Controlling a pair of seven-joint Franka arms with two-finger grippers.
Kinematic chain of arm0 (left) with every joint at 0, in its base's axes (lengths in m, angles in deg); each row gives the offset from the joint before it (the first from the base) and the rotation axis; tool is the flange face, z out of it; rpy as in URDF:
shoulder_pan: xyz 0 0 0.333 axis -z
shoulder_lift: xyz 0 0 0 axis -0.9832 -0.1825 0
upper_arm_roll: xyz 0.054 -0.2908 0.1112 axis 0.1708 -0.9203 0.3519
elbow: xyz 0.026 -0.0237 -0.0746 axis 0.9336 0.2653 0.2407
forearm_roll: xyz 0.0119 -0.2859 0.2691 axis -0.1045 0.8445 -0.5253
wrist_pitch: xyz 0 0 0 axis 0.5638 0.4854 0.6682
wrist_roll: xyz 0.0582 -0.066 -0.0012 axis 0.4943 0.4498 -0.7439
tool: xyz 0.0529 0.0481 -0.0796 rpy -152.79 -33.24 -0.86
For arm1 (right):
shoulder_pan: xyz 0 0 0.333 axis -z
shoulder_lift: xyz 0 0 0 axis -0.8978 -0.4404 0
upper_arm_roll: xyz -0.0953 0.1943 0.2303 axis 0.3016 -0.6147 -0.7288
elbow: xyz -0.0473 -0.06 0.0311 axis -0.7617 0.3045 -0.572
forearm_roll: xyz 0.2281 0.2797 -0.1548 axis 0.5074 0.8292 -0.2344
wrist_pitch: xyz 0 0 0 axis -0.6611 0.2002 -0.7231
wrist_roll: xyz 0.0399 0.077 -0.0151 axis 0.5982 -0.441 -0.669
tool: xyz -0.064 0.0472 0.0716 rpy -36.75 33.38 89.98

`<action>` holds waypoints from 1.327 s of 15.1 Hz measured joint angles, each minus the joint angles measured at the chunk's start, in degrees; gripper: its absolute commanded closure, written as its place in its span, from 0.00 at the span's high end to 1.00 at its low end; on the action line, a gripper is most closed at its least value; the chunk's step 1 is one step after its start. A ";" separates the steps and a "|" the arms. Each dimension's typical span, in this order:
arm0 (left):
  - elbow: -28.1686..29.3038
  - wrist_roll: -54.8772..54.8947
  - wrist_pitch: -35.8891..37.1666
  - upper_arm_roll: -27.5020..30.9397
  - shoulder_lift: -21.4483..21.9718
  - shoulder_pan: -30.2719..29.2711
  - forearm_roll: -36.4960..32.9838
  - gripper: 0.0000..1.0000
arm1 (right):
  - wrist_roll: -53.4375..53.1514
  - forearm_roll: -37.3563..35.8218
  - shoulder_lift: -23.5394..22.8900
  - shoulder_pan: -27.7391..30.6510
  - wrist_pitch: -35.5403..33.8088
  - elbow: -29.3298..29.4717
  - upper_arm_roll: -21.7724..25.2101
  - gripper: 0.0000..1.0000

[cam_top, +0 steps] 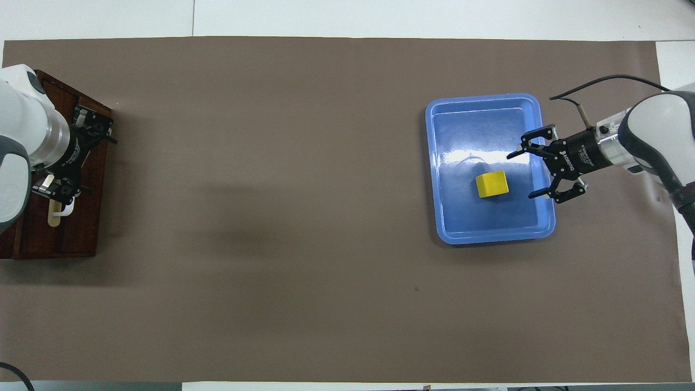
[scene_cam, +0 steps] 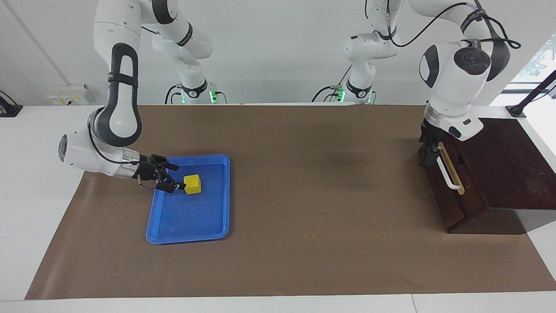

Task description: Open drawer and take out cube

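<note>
Item: cube. Small, bright yellow. It is seen resting flat on the floor of the blue tray, toward the right arm's end of the table, clear of the tray walls.

Item: blue tray. Shallow, rectangular, laid on the brown table cover. Nothing but the cube is held in it.

Item: right gripper. It is positioned low over the tray's edge, just beside the cube. Its fingers are spread wide; nothing is gripped, and a gap is seen between fingertips and cube in the overhead view.

Item: drawer. Dark brown wood, fitted with a white bar handle on a tan strip, set at the left arm's end of the table. Its front is seen flush with its case; no pale interior is exposed.

Item: left gripper. It is held above and just in front of the handle's middle. Its fingers are parted and nothing is grasped.
</note>
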 measured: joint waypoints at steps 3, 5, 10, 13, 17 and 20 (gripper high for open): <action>-2.39 17.30 6.95 0.41 2.43 0.08 2.22 1.00 | 2.08 -8.88 3.16 -1.17 -5.52 5.17 -0.69 1.00; -3.49 27.73 10.45 0.83 3.31 0.04 3.70 1.00 | 6.01 -13.83 6.17 -3.19 -7.98 6.62 -0.88 1.00; -8.21 49.40 18.26 0.65 2.98 0.10 5.32 1.00 | 20.07 -23.22 13.33 -5.25 -11.15 6.94 -1.10 1.00; -8.45 53.09 18.99 0.90 1.88 0.03 7.85 1.00 | 27.88 -28.05 16.84 -6.71 -11.95 7.01 -1.29 1.00; -8.81 57.17 21.18 0.26 0.05 0.10 8.33 1.00 | 38.06 -31.89 20.76 -6.70 -12.04 7.19 -2.19 1.00; -9.17 61.90 21.61 0.19 0.03 0.06 8.33 1.00 | 43.08 -32.52 21.09 -4.04 -12.55 10.00 -4.70 1.00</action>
